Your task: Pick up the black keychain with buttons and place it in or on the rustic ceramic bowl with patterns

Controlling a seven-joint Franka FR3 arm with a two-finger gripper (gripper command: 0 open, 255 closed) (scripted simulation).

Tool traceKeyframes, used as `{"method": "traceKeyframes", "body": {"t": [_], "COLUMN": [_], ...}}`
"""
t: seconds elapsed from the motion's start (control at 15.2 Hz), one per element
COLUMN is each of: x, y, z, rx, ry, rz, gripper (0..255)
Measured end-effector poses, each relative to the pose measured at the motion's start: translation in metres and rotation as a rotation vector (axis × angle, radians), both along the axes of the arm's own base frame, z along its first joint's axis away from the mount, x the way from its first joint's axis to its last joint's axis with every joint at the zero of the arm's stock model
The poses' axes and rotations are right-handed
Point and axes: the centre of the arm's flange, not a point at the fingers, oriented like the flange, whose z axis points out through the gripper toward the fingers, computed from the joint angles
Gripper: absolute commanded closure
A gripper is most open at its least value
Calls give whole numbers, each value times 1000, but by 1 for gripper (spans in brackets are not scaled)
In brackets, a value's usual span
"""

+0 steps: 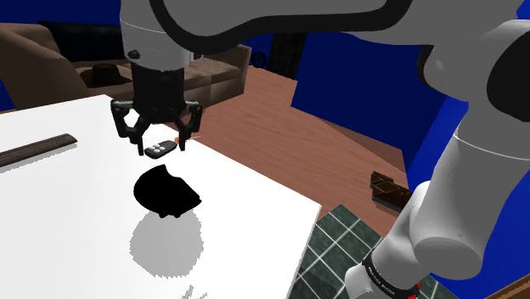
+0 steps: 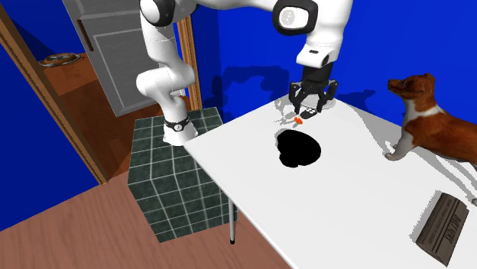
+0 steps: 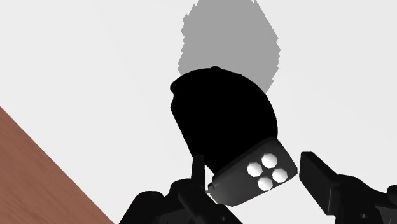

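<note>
Keychain [image 3: 254,178] in hand, not yet in the bowl [image 1: 166,191].
We see the gripper [image 1: 160,146] with its jaws closed on the black buttoned keychain, held clear of the table [image 1: 68,221] and just short of the bowl, which sits near the table's middle and is drawn flat black. We judge the pick done; what is left is carrying it over the bowl, lowering and releasing.

The white table [image 2: 348,206] carries a black bowl [image 2: 298,149], a dog figure [image 2: 428,122] and a dark slab [image 2: 442,228].
</note>
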Motion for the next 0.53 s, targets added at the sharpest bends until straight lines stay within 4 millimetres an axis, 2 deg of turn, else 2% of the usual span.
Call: {"method": "traceKeyframes", "body": {"t": [0.53], "x": [-1], "y": [4], "z": [-40], "rx": [0], "ry": [0], "rz": [-1], "gripper": [255]}}
